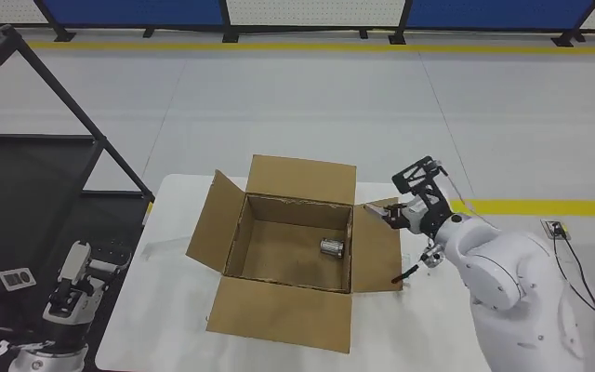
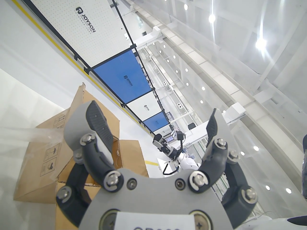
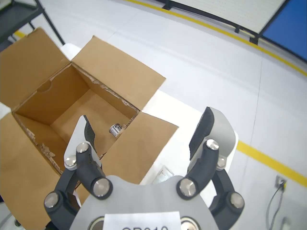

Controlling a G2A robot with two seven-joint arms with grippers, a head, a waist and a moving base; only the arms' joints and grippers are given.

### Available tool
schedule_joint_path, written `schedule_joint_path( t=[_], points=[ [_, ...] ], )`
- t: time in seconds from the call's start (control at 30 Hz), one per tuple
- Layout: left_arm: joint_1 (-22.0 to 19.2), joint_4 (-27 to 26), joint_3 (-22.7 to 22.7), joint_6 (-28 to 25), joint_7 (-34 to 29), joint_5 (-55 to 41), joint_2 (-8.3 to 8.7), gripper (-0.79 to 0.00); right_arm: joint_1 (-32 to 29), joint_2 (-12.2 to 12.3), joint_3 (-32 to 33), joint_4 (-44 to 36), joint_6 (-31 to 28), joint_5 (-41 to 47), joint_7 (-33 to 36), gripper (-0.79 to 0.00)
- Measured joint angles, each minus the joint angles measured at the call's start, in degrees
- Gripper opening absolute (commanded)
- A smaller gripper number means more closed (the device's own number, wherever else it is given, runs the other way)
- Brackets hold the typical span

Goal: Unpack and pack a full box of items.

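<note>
Now my right claw (image 3: 147,118) hangs over the right flap (image 1: 376,249) of the box (image 1: 288,251), released, with nothing between its fingers. My left claw (image 2: 153,111) is low at the near left, beside the table (image 1: 177,279), also spread wide and empty, and it points upward.

One can (image 1: 332,247) is on the box floor, just beside the right wall. It seems to lie on its side.

I judge the step is to take this can out. For this I should bring the right claw over the flap and go straight down inside, one finger on each side of the can. The wall is very near, so the finger on that side has little room. I should close slowly, because the can may roll.

The top view gives the can's place on the floor. The right wrist view shows how the wall's edge half hides the can. The left wrist view shows the box from outside, low down.
</note>
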Motion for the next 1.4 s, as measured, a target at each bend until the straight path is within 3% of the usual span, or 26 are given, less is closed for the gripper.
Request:
schedule_joint_path(
  t=[0.3,0.63,0.9,1.3,1.4],
  points=[
    [1.19,0.22,-3.42,-1.32,1.14,-3.24,-0.15,0.000,19.90,-2.09,-18.42,17.98,-10.70,0.25,8.91,0.000],
    [1.34,0.58,-4.96,-1.33,1.19,-4.73,-0.25,0.000,36.16,-8.12,-40.02,43.48,-15.34,6.72,12.89,0.000],
    [0.38,0.31,-4.10,-0.48,1.04,-3.83,-0.24,0.000,42.06,-12.32,-48.64,57.52,-14.02,14.18,14.16,0.000],
    [0.15,0.26,-3.97,-0.23,1.12,-3.50,-0.23,0.000,41.15,-12.31,-49.17,56.22,-13.35,12.55,12.67,0.000],
    [0.15,0.26,-3.97,-0.23,1.12,-3.50,-0.23,0.000,39.97,-12.56,-50.64,55.85,-16.04,10.99,11.12,0.000]
  ],
)
